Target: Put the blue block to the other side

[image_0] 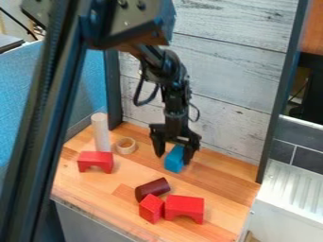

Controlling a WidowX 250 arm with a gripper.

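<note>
Black two-finger gripper [174,155] over a wooden countertop [224,182], blue panel [88,80] to its left in view, whitewashed plank wall [233,61] behind. It points downward, fingers spread astride the blue block [174,159]. Leftward: red arch block [96,159], white cylinder [101,132], tan ring [120,147]. Nearer the camera: maroon cylinder [152,189], red block [151,208], second red arch block [184,206].

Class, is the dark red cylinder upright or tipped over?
Tipped over: the dark red cylinder lies on its curved side along the wooden tabletop.
</note>
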